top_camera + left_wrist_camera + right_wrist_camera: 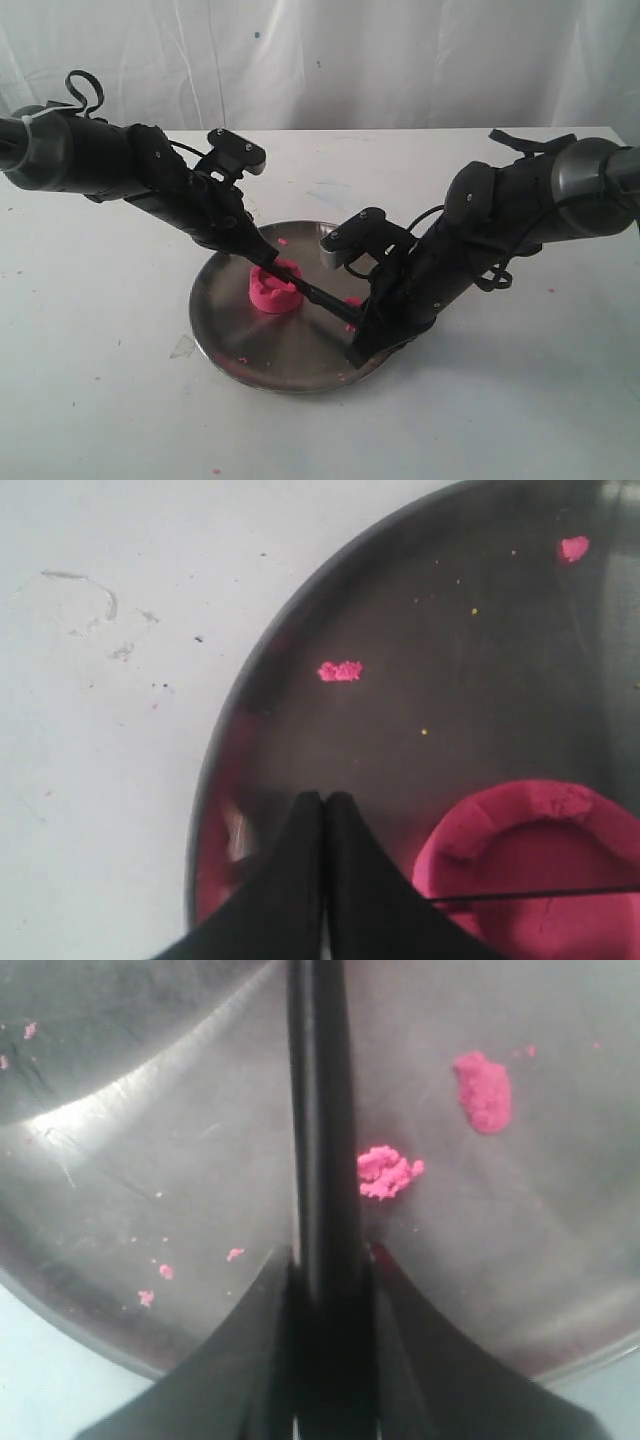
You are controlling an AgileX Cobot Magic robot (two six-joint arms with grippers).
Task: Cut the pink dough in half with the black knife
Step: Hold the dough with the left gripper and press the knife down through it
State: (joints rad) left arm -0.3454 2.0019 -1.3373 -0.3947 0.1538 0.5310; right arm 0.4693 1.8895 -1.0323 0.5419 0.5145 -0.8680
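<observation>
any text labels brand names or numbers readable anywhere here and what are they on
None can be read in any view. The steel plate, pink dough, black knife and white table bear no lettering. The left arm and right arm show no readable label; the faint marks on the table are smudges, not writing.

Soft, even light, bright overall, and the shadows are faint. On the plate (200,1160) a pale glare streak sits beside the right fingers (240,1370). These, the knife (322,1110) between them, and the left fingers (290,880) look blurred (very close to the lens).
</observation>
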